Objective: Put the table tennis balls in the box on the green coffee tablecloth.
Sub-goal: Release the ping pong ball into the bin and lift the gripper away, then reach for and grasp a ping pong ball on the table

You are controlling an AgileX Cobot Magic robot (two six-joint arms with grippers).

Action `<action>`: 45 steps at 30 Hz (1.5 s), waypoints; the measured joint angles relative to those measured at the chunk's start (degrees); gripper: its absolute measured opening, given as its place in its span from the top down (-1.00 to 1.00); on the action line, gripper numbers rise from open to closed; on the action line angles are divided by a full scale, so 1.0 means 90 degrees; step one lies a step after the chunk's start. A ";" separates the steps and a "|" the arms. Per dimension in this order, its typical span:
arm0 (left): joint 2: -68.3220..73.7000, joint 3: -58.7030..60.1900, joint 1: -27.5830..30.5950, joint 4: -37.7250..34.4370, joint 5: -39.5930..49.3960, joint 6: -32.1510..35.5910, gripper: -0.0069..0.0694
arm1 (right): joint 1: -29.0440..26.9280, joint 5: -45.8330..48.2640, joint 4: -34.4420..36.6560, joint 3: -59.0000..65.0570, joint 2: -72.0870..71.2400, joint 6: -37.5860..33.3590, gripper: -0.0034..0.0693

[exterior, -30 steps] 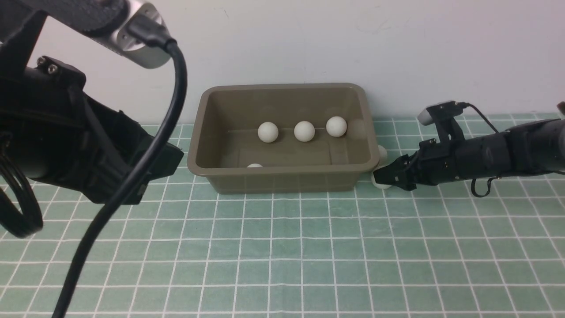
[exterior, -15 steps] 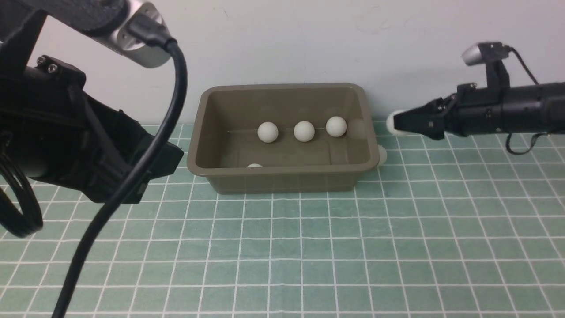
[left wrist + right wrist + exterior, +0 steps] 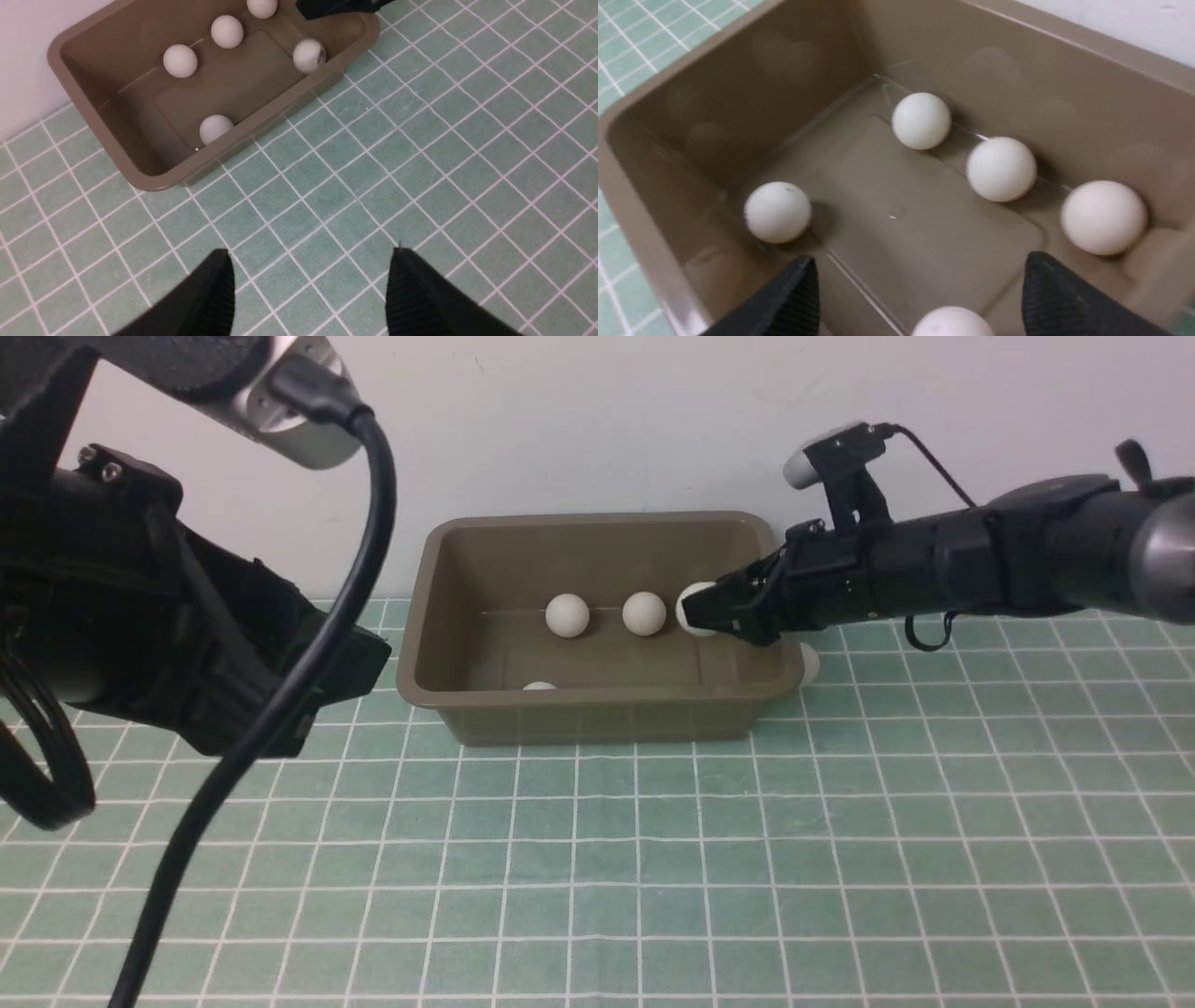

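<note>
The left gripper (image 3: 310, 261) hangs open and empty over the green coffee tablecloth (image 3: 653, 859). The box (image 3: 597, 714) sits mid far edge, with five table tennis balls (image 3: 180, 60) inside. The right gripper (image 3: 919, 263), jaws spread and gripping nothing, hovers over the box's right end; a sixth ball (image 3: 808, 663) lies just outside that end.

Five white balls (image 3: 568, 615) in the olive box (image 3: 597, 719) — sixth ball (image 3: 808, 663) beside it, on cloth (image 3: 653, 859).

Ball (image 3: 809, 663) half hidden behind box (image 3: 597, 696) (right corner)
</note>
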 joint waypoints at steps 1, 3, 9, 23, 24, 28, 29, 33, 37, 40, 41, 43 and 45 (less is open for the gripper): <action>0.0000 0.0000 0.0000 0.0000 0.0000 0.0000 -0.22 | -0.0094 0.0029 -0.0038 0.0000 0.0000 -0.0065 -0.54; 0.0000 0.0000 0.0000 0.0000 -0.0005 0.0000 -0.22 | -0.0324 0.0049 -0.0124 0.0000 -0.0037 -0.0153 -0.56; 0.0000 0.0000 0.0000 0.0000 -0.0046 0.0000 -0.22 | -0.1288 0.0192 -0.0356 0.0000 -0.0107 -0.0282 -0.49; 0.0000 0.0000 0.0000 0.0000 -0.0089 0.0048 -0.22 | -0.1799 0.1054 -0.1602 0.0000 -0.0107 -0.2875 -0.33; 0.0000 0.0000 0.0000 0.0000 -0.0089 0.0048 -0.22 | -0.1799 0.1054 -0.1431 0.0000 -0.0076 -0.3073 -0.32; 0.0000 0.0000 0.0000 0.0000 -0.0094 0.0048 -0.22 | -0.1799 0.1084 -0.0668 0.0000 0.0215 -0.3692 -0.32; 0.0000 0.0000 0.0000 0.0000 -0.0094 0.0048 -0.22 | -0.1799 0.1113 -0.0497 0.0000 0.0327 -0.3756 -0.32; 0.0069 0.0000 0.0000 0.0000 -0.0094 0.0048 -0.22 | -0.1770 0.1189 -0.0212 0.0000 0.0751 -0.3806 -0.31; 0.0201 0.0000 0.0000 0.0000 -0.0094 0.0048 -0.22 | -0.1612 0.1189 -0.0077 0.0000 0.0953 -0.3879 -0.31; 0.0267 0.0000 0.0000 -0.0006 -0.0094 0.0048 -0.22 | -0.1417 0.1099 -0.0011 0.0000 0.1106 -0.3964 -0.31; 0.0276 0.0000 0.0000 -0.0006 -0.0094 0.0048 -0.22 | -0.1368 0.1062 -0.0011 0.0000 0.1147 -0.3973 -0.31; 0.0276 0.0000 0.0000 -0.0013 -0.0094 0.0048 -0.22 | -0.1310 0.1025 0.0048 0.0000 0.1219 -0.4028 -0.31; 0.0281 0.0000 0.0000 -0.0021 -0.0094 0.0048 -0.22 | -0.1261 0.0952 0.0148 0.0000 0.1285 -0.4164 -0.31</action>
